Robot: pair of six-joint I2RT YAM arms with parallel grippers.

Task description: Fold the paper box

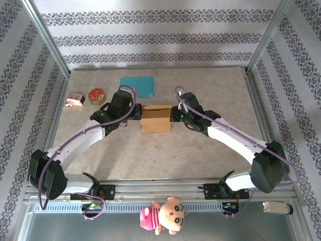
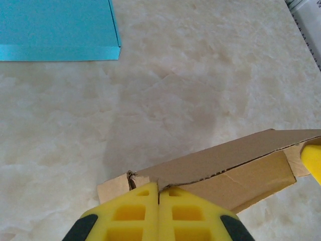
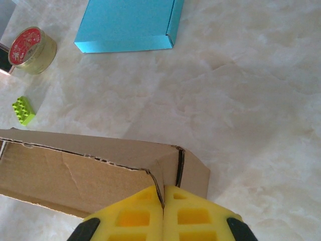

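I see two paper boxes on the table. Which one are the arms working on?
The brown cardboard box, mid-table: the left gripper and right gripper each pinch one end. The blue box lies flat farther back, untouched.

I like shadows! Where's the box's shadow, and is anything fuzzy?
Left wrist: a soft grey shadow on the table beyond the cardboard box. Right wrist: even light, blue paper sharp. Top external: bright, shadows faint, nothing fuzzy.
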